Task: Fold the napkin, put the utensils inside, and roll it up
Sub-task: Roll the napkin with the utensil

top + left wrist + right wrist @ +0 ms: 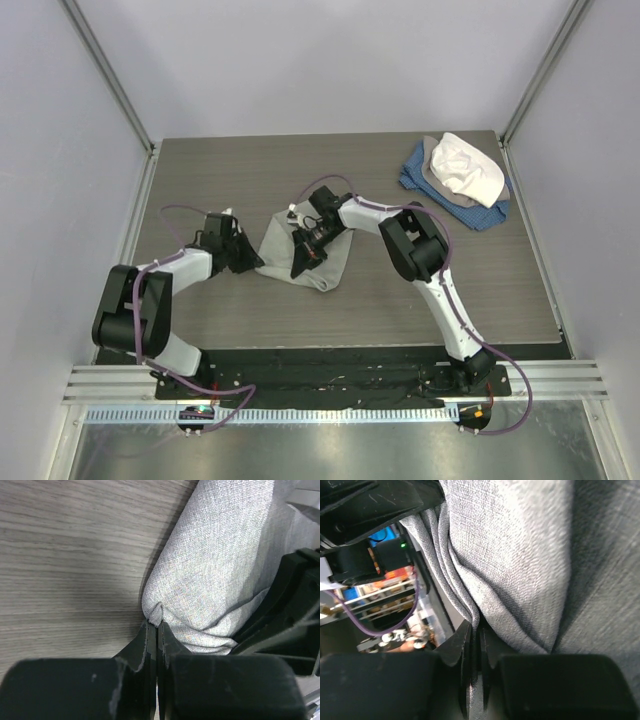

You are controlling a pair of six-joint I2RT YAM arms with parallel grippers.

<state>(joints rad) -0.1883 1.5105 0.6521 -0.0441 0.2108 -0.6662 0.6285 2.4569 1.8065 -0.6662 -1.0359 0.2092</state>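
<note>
Pinching a small pucker of the napkin (pixel 215 570) in the left gripper (pixel 158 622), jaws pressed flat together, cloth nipped at the very tips. Bulging up and away from those tips as a rounded, folded-over edge, resting on the wood-grain table (pixel 65 555) that shows bare to their left in the wrist view. Gripping the same cloth with the right gripper (pixel 475 630) too: jaws nearly closed, several stacked folds running down into the slit between them. Lying between the two grippers in the top view, mostly flat rather than crumpled. No spoon to be seen in any view; possibly hidden in the folds, cannot tell. Reads as light, limp woven fabric: no stiffness, sags and creases wherever unsupported, not slippery, nothing fragile. Judged best taken by an edge or corner, catching all layers at once; a shallow nip like the left one may slip off under tension. Needs an even pull from both ends to avoid skewing the fold. Well apart, beyond the right gripper, the heaped cloths (pixel 460 175).
</note>
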